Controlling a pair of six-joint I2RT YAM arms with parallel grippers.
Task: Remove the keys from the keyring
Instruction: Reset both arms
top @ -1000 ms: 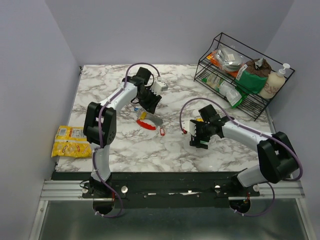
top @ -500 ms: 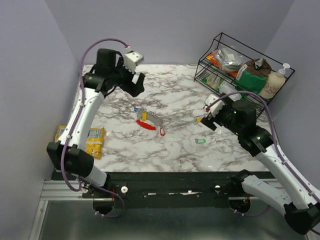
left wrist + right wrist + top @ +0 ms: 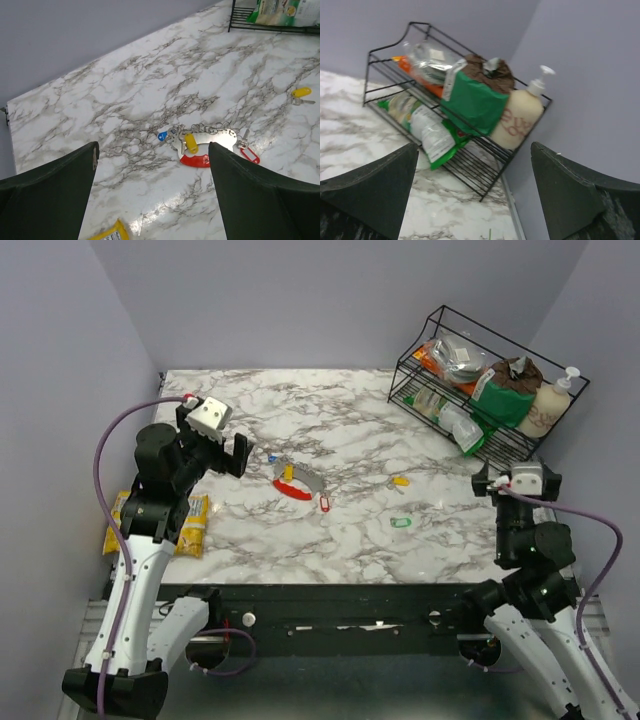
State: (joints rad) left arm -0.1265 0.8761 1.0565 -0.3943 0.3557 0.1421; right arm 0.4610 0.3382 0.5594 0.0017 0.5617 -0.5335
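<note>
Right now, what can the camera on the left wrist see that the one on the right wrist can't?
Left wrist only: the keyring lying on the marble table, with a blue key, a yellow key and a red key at it, a loose yellow key lying apart, and a corner of the yellow packet. Right wrist only: the pump bottle. Both: the marble table, the wire rack (only a corner of it from the left wrist) and the purple wall.

Right wrist, overhead: probably same rack (image 3: 480,167)
</note>
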